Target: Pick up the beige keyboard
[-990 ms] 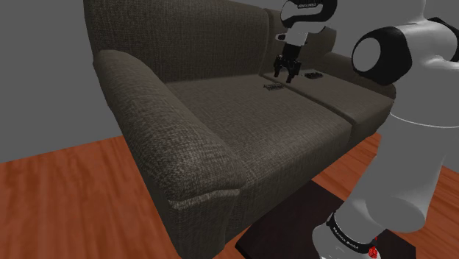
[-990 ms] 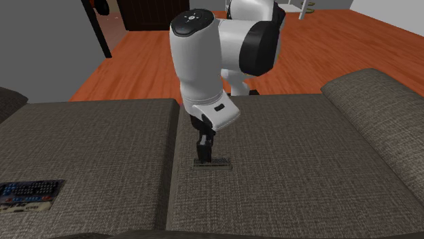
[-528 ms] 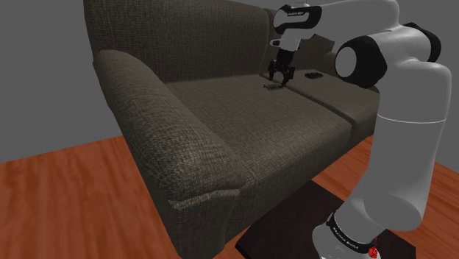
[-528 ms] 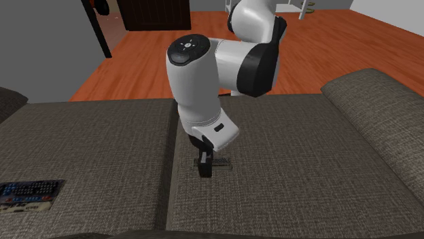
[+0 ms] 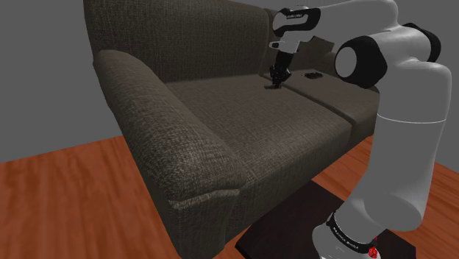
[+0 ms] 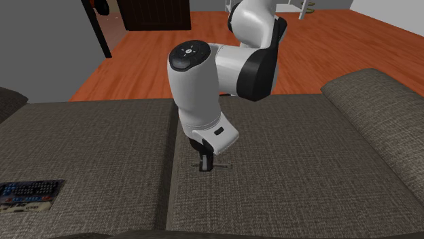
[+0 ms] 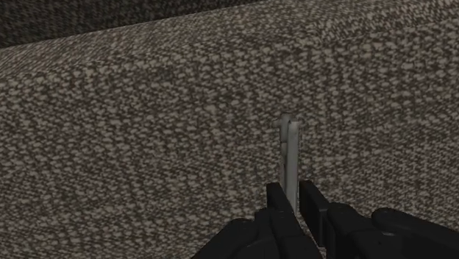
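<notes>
The keyboard [image 7: 290, 147] is a small, thin, pale slab, seen edge-on in the wrist view and standing between my two black fingers. My gripper [image 7: 296, 193] is shut on the keyboard's near end. In the shoulder view my gripper [image 5: 276, 79] points down at the sofa seat near the seam between two cushions, with the keyboard [image 5: 272, 86] under it. In the second exterior view my gripper [image 6: 206, 166] touches the cushion, and a sliver of the keyboard [image 6: 221, 165] shows beside it.
The dark brown sofa [image 5: 243, 125] has a thick armrest [image 5: 169, 132] at the shoulder view's left. A dark flat device with coloured keys [image 6: 30, 193] lies on the neighbouring cushion, also seen as a dark device [image 5: 315, 74]. Reddish wooden floor [image 5: 66, 191] surrounds the sofa.
My gripper came down onto the seat cushion over the keyboard, and its fingers closed from wide apart onto the keyboard's edge.
</notes>
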You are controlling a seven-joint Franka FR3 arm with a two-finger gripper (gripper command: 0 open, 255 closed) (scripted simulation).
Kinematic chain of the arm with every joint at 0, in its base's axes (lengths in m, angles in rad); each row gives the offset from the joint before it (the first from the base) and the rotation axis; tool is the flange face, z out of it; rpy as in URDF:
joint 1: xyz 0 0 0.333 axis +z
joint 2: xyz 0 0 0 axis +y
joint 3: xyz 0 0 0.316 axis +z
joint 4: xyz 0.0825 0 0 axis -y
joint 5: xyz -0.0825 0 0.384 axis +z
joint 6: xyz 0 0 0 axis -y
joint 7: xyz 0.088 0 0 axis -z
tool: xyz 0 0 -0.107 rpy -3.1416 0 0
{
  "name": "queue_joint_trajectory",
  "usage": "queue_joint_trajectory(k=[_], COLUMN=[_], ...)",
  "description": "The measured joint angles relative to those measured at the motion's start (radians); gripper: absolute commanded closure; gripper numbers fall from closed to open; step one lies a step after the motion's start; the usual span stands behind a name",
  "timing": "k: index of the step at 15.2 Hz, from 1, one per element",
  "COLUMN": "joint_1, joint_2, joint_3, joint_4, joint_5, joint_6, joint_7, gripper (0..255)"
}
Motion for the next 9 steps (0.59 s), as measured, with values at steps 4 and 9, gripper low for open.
queue_joint_trajectory(k=[4, 9], joint_1=[0.0, -0.002], joint_2=[-0.001, -0.002], joint_3=[0.0, 0.0], joint_4=[0.0, 0.026], joint_5=[-0.001, 0.0], joint_6=[-0.006, -0.029], joint_7=[-0.001, 0.004], gripper=[255, 255])
